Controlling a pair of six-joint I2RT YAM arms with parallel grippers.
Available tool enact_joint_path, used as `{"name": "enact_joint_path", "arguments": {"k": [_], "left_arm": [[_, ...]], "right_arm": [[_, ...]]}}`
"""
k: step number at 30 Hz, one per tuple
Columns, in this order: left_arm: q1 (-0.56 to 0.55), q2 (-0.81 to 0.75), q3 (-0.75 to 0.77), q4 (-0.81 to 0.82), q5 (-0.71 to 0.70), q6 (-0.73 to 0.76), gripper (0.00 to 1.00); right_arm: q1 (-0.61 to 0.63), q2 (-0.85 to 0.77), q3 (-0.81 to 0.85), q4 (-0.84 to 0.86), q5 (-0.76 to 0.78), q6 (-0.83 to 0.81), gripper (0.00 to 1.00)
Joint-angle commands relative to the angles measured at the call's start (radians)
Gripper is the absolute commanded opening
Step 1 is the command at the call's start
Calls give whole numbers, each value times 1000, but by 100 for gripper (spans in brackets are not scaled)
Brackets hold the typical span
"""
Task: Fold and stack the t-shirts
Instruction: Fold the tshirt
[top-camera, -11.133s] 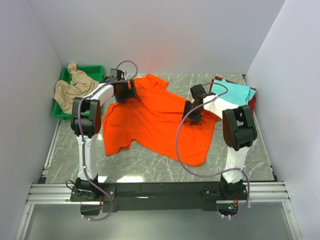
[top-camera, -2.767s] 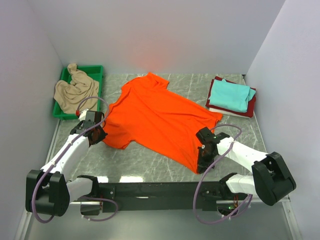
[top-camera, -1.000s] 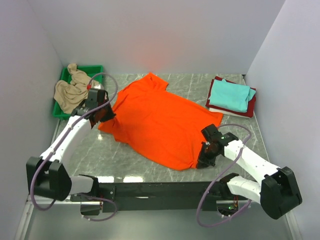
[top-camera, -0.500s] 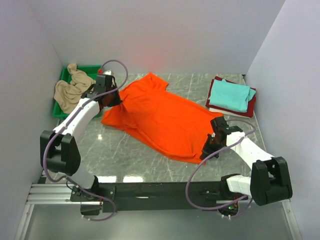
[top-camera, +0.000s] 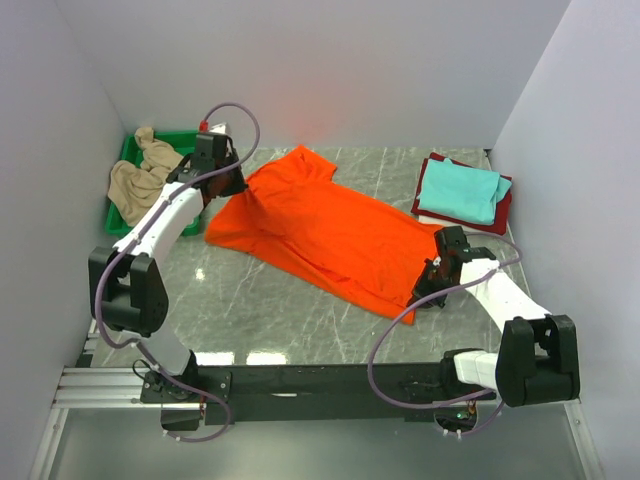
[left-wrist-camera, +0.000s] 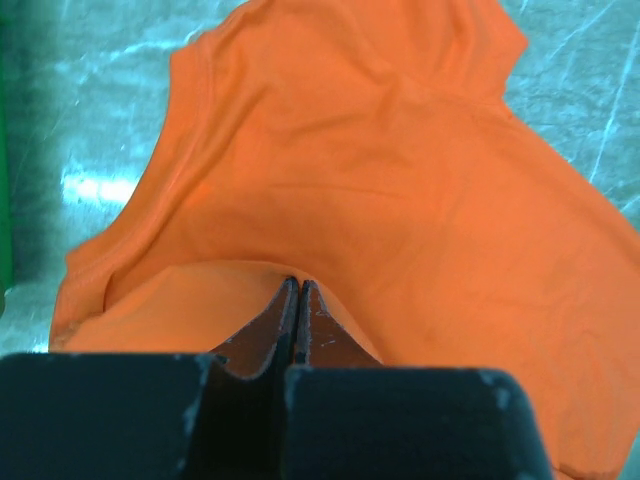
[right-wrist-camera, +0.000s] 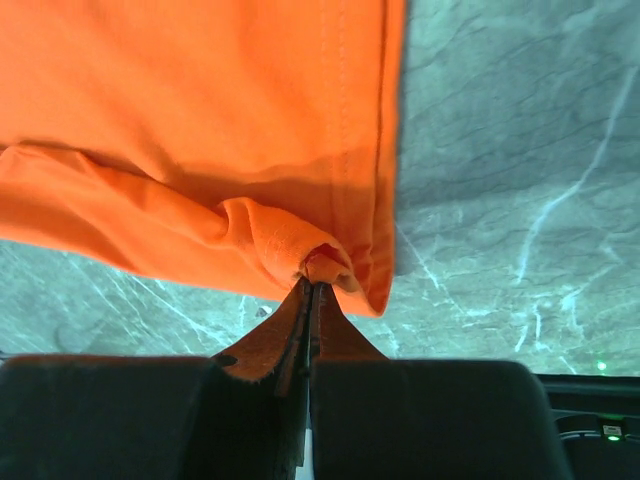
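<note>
A bright orange t-shirt (top-camera: 320, 235) lies slanted across the marble table, partly doubled over along its near side. My left gripper (top-camera: 233, 192) is shut on the shirt's left edge near the green tray; in the left wrist view its tips (left-wrist-camera: 297, 283) pinch a raised fold of orange cloth (left-wrist-camera: 380, 170). At the shirt's lower right corner my right gripper (top-camera: 428, 286) is shut too, its tips (right-wrist-camera: 314, 282) biting a bunched corner of the orange t-shirt (right-wrist-camera: 200, 130). A beige t-shirt (top-camera: 145, 175) lies crumpled in the tray. A teal t-shirt (top-camera: 460, 190) sits folded on a dark red one (top-camera: 502, 212).
The green plastic tray (top-camera: 192, 140) stands at the back left against the wall. The folded stack sits at the back right corner on a white layer (top-camera: 450, 224). White walls close in the left, back and right sides. Bare marble (top-camera: 280, 310) shows in front of the orange shirt.
Both grippers have carried the shirt's near edge away from the arm bases toward the back. The left one went up beside the tray, the right one up and right, doubling the shirt over.
</note>
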Motion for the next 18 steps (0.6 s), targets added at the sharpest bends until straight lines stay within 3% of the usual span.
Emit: {"name": "enact_joint_path", "arguments": {"k": [1,9,18], "left_arm": [[-4,37,65,58,44,31,0],[-4,119,151,56,80,81,0],[-6,134,169,56,29,62,0]], "right_arm": [[-24,-19,26,-6,20,-23,0],[-55,-38,36,-12,31,-36,0],[-78,-52,59,-26,51,-56,0]]}}
